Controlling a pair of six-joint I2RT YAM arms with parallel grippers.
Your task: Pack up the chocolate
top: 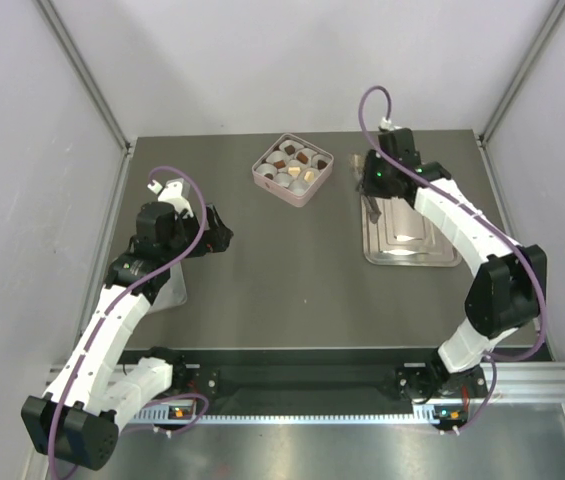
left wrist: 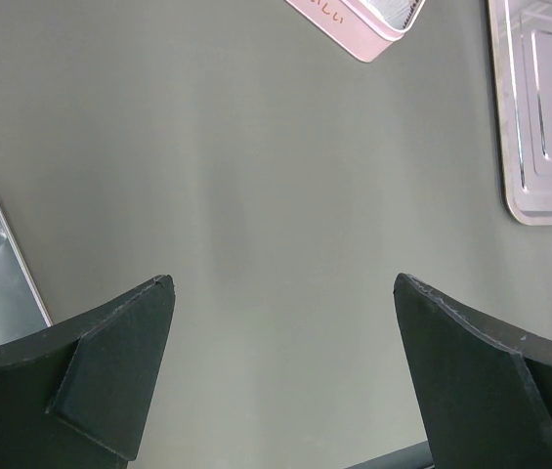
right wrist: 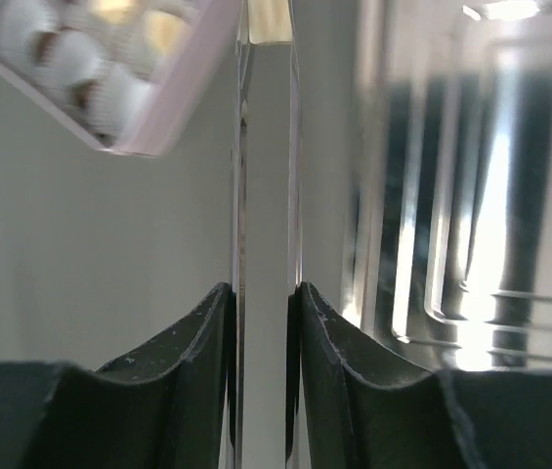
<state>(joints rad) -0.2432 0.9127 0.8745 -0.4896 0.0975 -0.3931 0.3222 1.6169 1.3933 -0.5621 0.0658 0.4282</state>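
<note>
Right end effector (right wrist: 263, 290) clamps thin tool (right wrist: 264, 176) (beside tray (top: 432, 255)).

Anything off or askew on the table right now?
Nothing spilled or damaged. The pink box sits rotated against the table edges, with the chocolate all inside it. The right gripper pinches a thin silvery strip above the metal tray's left rim.

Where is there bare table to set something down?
Freest: the grey table centre, bordered by the open left gripper, the pink square box behind and the silver metal tray on the right. Also the back-left corner beside the box. Crowded: the gap between box and tray, where the right gripper pinches a thin silvery strip.
</note>
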